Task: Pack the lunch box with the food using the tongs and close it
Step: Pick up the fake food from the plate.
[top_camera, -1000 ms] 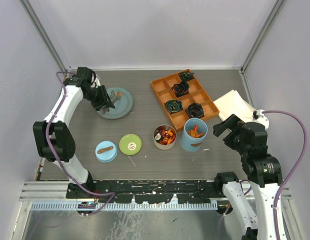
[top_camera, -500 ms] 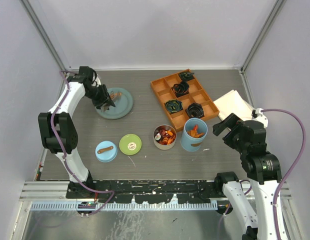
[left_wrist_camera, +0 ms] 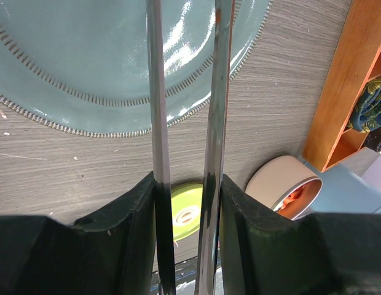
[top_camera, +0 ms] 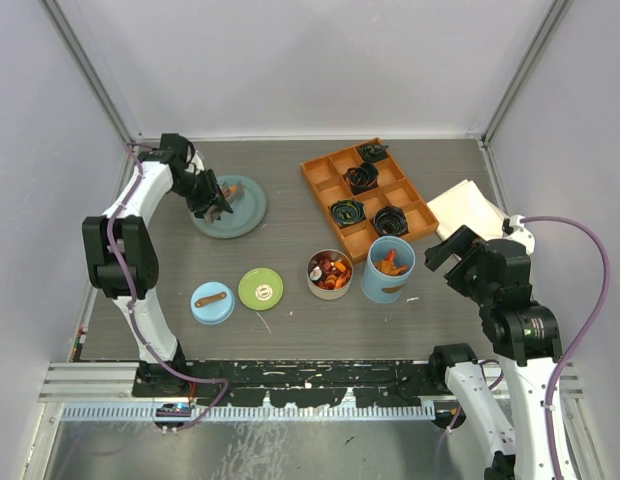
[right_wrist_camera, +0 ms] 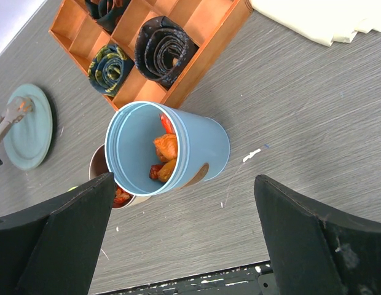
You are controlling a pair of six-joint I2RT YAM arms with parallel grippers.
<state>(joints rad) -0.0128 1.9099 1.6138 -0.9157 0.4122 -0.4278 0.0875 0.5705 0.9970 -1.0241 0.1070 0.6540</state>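
Watching from the overhead view, I take the steel tin [top_camera: 330,293] as my marker. It sits open with orange, red and dark food [top_camera: 333,268] piled inside. The light-blue cylinder [top_camera: 385,283] stands upright just right of the tin, also open, with more orange chunks in it. The green lid [top_camera: 261,288] lies flat to the tin's left, and the blue lid [top_camera: 212,302] lies beyond that, farther left.

Well to the far left of the tin, the left gripper [top_camera: 215,195] hangs over the edge of the teal plate [top_camera: 245,215]. Its jaws pinch the tongs [left_wrist_camera: 155,92] from outside, one finger pressed on each arm, and the two arms run side by side with a narrow gap out over the plate. I see something brownish at the tong tips, but I cannot tell whether it is a piece of food.

The right gripper [top_camera: 450,250] hovers to the right of the tin, past the cylinder, with its jaws spread wide and nothing between them. Behind the tin, to the right, sits the orange tray [top_camera: 320,175] of black coils.
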